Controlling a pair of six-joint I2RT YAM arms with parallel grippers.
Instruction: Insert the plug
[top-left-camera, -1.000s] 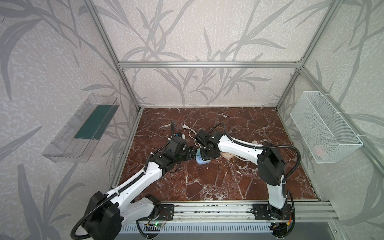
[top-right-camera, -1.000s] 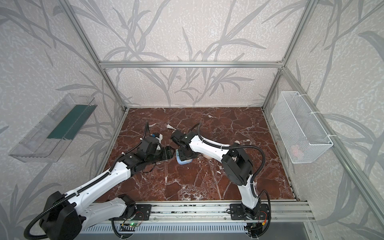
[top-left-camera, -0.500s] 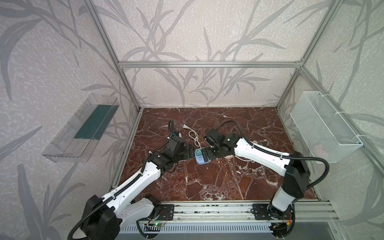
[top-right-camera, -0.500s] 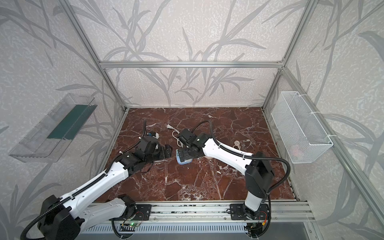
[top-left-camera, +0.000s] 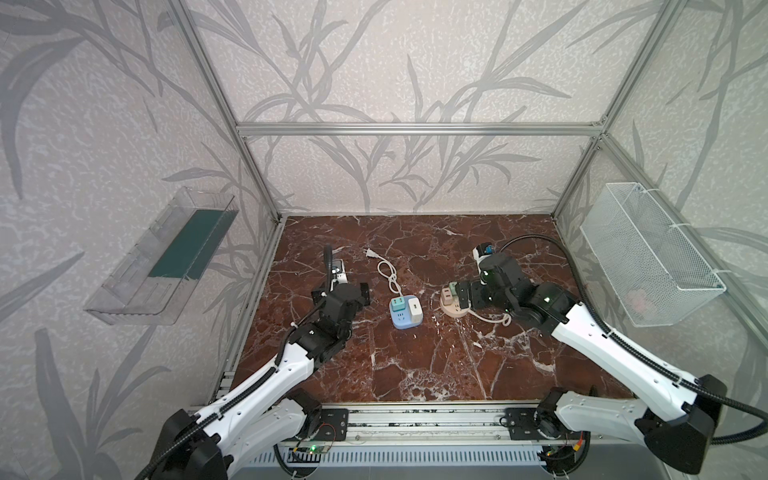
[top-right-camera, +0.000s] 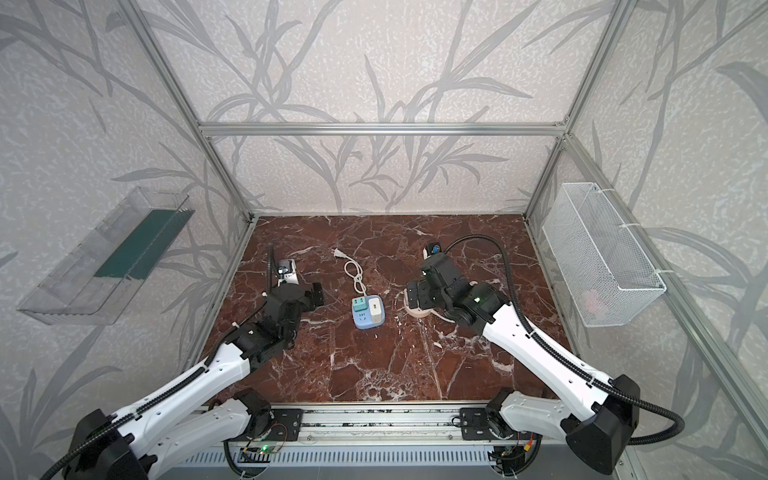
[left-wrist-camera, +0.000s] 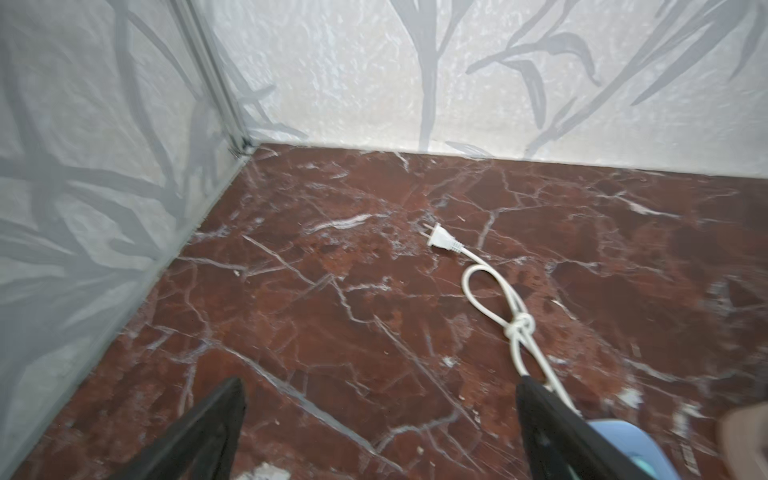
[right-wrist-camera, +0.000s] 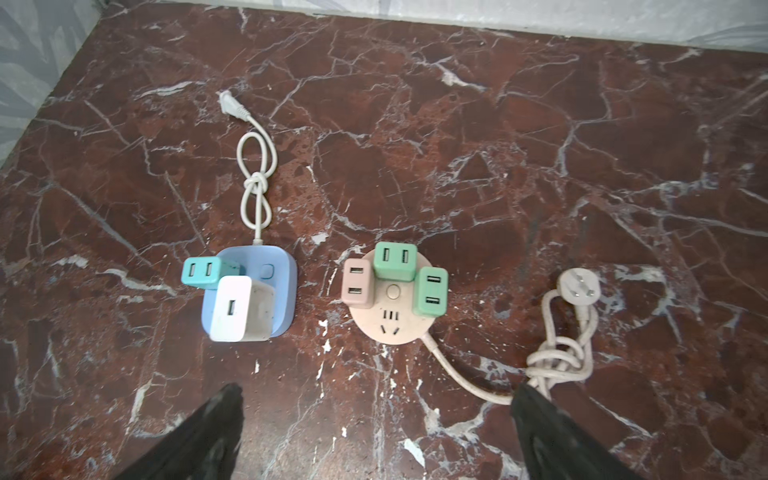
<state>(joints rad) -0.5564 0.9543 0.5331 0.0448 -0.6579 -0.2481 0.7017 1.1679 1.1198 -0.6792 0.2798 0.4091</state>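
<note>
Marble surface (top-left-camera: 415, 365), both top views: blue socket cube (top-left-camera: 401, 322) sits near the middle; its cord (top-left-camera: 388, 276) runs toward the back edge; white plug (top-left-camera: 414, 307) stands on the cube's top beside a teal adapter (top-left-camera: 397, 303)
Arms, both top views: left gripper (top-left-camera: 341, 291) lies toward the left edge from the cube; right gripper (top-left-camera: 463, 293) toward the right edge, over a pink round strip (top-left-camera: 449, 311); cube between them, neither clearly nearer
Left wrist view: jaws spread wide, nothing between them; only a corner of the cube (left-wrist-camera: 623, 436) shows past one finger (left-wrist-camera: 557, 419); the cord's two-pin end (left-wrist-camera: 441, 239) lies loose toward the back-left corner
Right wrist view: jaws spread wide, empty; white plug (right-wrist-camera: 239, 309) upright on the cube (right-wrist-camera: 286, 286), long axis rising from its top face; well apart from the fingers
Judgement: plug looks seated; any further press would come straight down from above; either arm could reach
</note>
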